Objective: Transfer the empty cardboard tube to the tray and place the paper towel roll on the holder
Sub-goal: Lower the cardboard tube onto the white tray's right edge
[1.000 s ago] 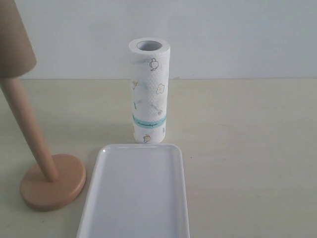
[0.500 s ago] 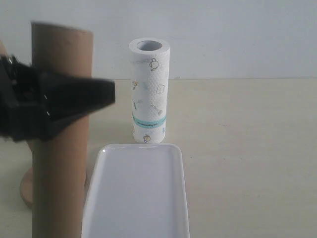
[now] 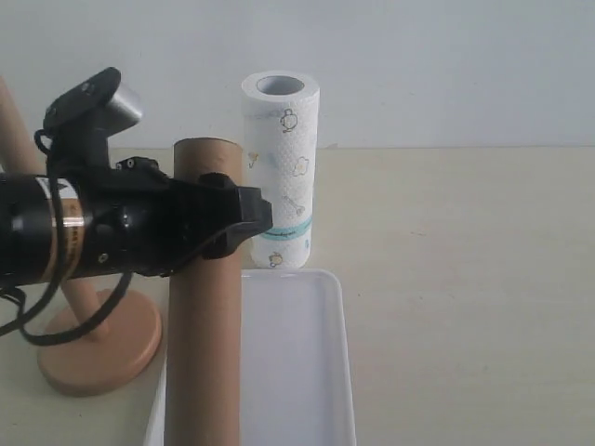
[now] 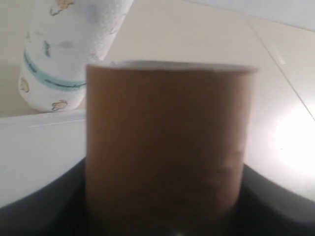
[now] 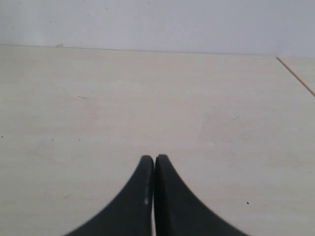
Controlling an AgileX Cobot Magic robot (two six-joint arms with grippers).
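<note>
My left gripper (image 3: 228,218) is shut on the empty cardboard tube (image 3: 204,362), which it holds upright over the left edge of the white tray (image 3: 297,372). The tube (image 4: 167,142) fills the left wrist view, its brown wall between the dark jaws. Behind the tray the paper towel roll (image 3: 281,172) stands upright on the table, and it also shows as the roll (image 4: 64,54) in the left wrist view. The wooden holder (image 3: 98,348) stands left of the tray, its dowel partly hidden by the arm. My right gripper (image 5: 154,160) is shut over bare table, holding nothing.
The light table (image 3: 465,279) stretches to the right of the tray with nothing on it. A white wall (image 3: 418,65) closes the back. The table's edge (image 5: 295,73) shows in the right wrist view.
The left arm has carried the cardboard tube rightward from beside the holder to over the tray's left edge. The holder's base shows again. The roll and tray have stayed put.
</note>
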